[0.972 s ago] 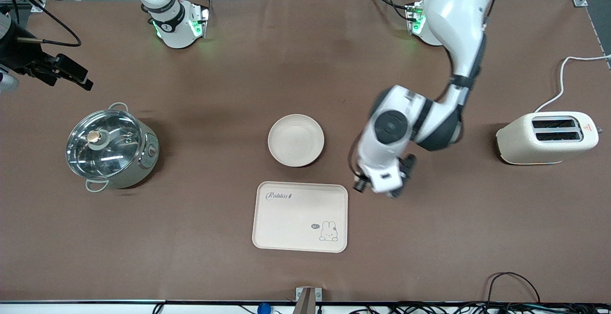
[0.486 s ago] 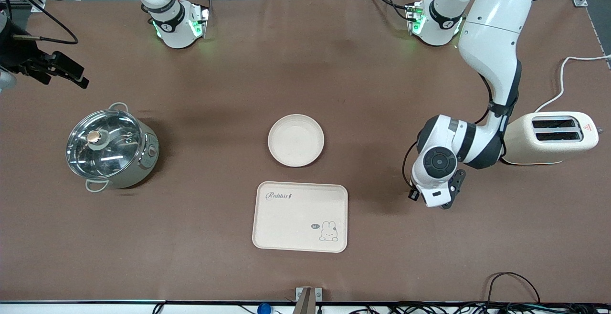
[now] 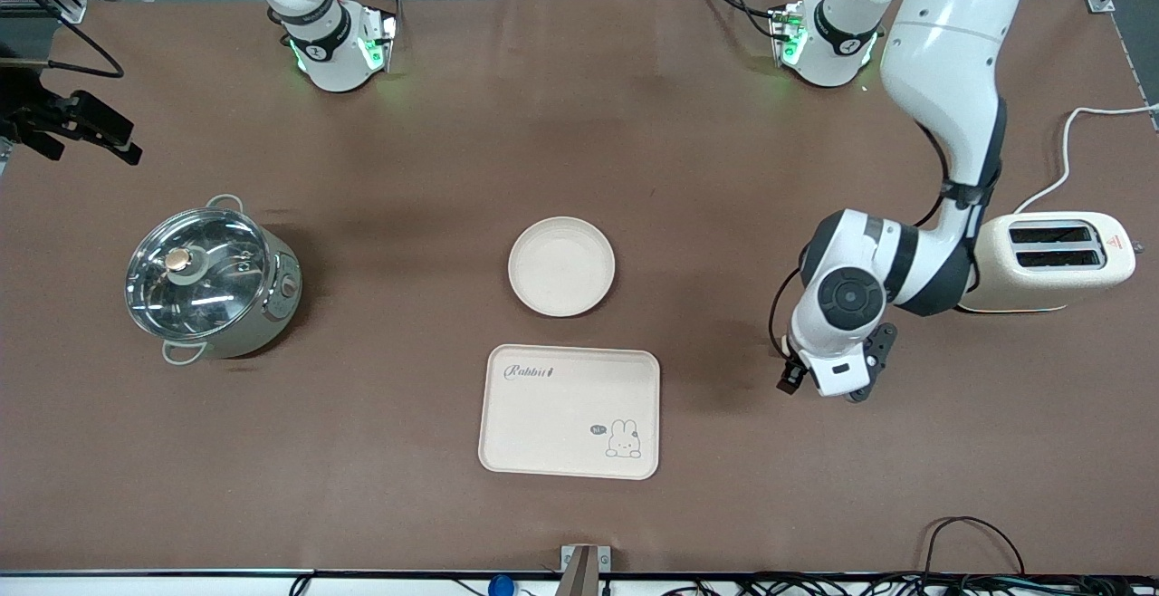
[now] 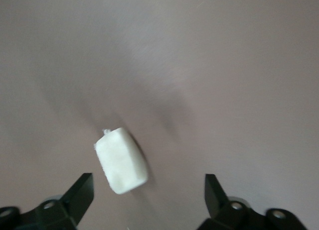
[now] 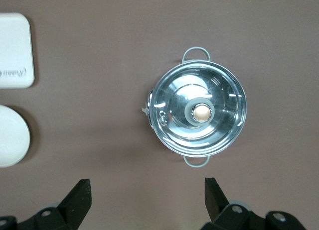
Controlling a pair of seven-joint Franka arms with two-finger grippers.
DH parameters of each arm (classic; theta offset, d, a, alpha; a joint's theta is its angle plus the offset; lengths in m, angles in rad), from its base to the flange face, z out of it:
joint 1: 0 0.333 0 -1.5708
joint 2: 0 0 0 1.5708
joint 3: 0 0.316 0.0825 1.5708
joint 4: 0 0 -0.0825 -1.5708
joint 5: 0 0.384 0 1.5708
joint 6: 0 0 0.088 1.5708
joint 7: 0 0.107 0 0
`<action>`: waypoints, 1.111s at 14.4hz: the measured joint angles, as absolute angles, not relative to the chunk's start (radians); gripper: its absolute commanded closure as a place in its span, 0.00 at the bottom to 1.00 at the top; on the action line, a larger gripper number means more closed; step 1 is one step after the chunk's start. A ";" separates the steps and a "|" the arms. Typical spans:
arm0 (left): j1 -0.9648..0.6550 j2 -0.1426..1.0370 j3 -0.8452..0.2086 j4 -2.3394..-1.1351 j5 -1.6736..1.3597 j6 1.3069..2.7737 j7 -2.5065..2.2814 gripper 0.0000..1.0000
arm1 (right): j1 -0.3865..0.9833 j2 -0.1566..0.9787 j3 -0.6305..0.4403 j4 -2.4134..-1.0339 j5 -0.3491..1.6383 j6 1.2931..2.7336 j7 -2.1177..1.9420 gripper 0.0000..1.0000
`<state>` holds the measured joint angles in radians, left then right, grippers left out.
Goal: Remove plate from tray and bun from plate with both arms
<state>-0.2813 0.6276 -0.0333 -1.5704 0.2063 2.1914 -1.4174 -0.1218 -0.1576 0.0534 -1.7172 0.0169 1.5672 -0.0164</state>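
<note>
The plate (image 3: 561,266) lies on the brown table, just farther from the front camera than the rabbit tray; its edge shows in the right wrist view (image 5: 11,136). The bun (image 4: 121,160) lies on the tablecloth in the left wrist view; in the front view the left hand hides it. My left gripper (image 3: 840,382) hangs over the bun between the tray and the toaster, open (image 4: 147,186), with the bun closer to one finger and untouched. My right gripper (image 3: 86,125) is open (image 5: 147,190) and empty, high above the table's edge beside the pot.
A cream rabbit tray (image 3: 569,411) lies near the front edge. A steel pot with a glass lid (image 3: 210,281) stands toward the right arm's end. A cream toaster (image 3: 1041,263) with a white cable stands toward the left arm's end, close to the left arm's elbow.
My left arm has swung from beside the plate toward the toaster's end and now sits over the bun. My right gripper has drifted outward toward the table's edge.
</note>
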 measured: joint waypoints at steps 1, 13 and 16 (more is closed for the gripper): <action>-0.281 0.594 -0.039 -1.565 0.206 2.179 -1.388 0.00 | -0.126 -0.156 0.049 -1.707 0.017 1.555 -0.033 0.00; -0.183 0.150 -0.049 -1.485 0.100 1.656 -0.554 0.00 | -0.125 -0.099 -0.004 -1.611 0.017 1.480 -0.055 0.00; -0.132 0.042 -0.048 -1.487 0.039 1.543 -0.313 0.00 | -0.121 -0.096 0.001 -1.601 0.017 1.481 -0.055 0.00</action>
<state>-0.1318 0.0419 -0.0481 -1.4875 0.0389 1.5435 -0.3130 -0.1207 -0.0962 0.0007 -1.6006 0.0170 1.4806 -0.0550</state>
